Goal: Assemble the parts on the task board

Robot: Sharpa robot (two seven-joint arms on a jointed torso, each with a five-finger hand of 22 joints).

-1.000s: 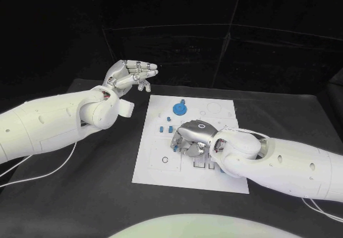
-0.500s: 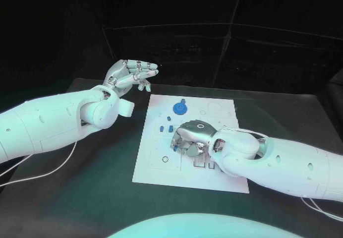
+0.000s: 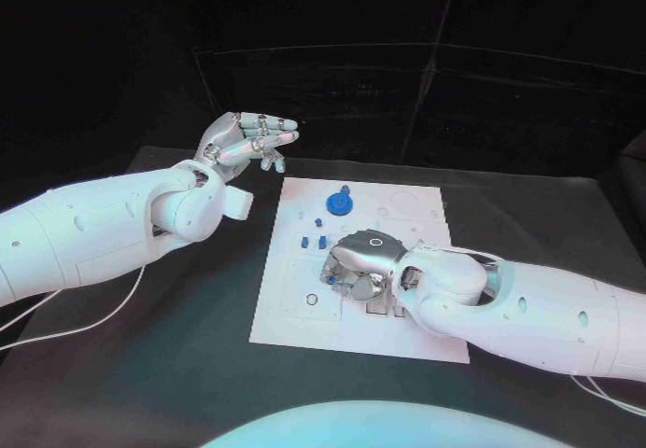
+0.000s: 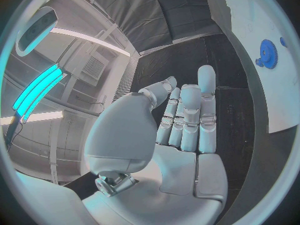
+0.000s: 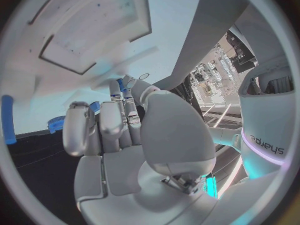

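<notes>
The white task board (image 3: 420,338) lies in the middle of the black table. A blue gear (image 3: 338,203) stands near its far edge, and small blue parts (image 3: 314,243) sit left of centre. My right hand (image 3: 363,262) is bent down over the board's middle, fingertips above it. In the right wrist view its fingers (image 5: 115,102) and thumb close around a small blue part (image 5: 120,83) above the board (image 5: 75,35). My left hand (image 3: 246,138) is raised off the board's far left corner, holding nothing. Its fingers (image 4: 187,115) lie partly bent, side by side.
The board has recessed square pockets (image 5: 94,20) near my right hand. A blue peg (image 5: 7,119) and the gear (image 5: 56,123) lie beyond the fingertips. Black table surface (image 3: 175,327) surrounds the board. A white cable (image 3: 81,322) trails under my left arm.
My right hand has shifted very slightly toward me over the board. The left hand stays raised in the same place.
</notes>
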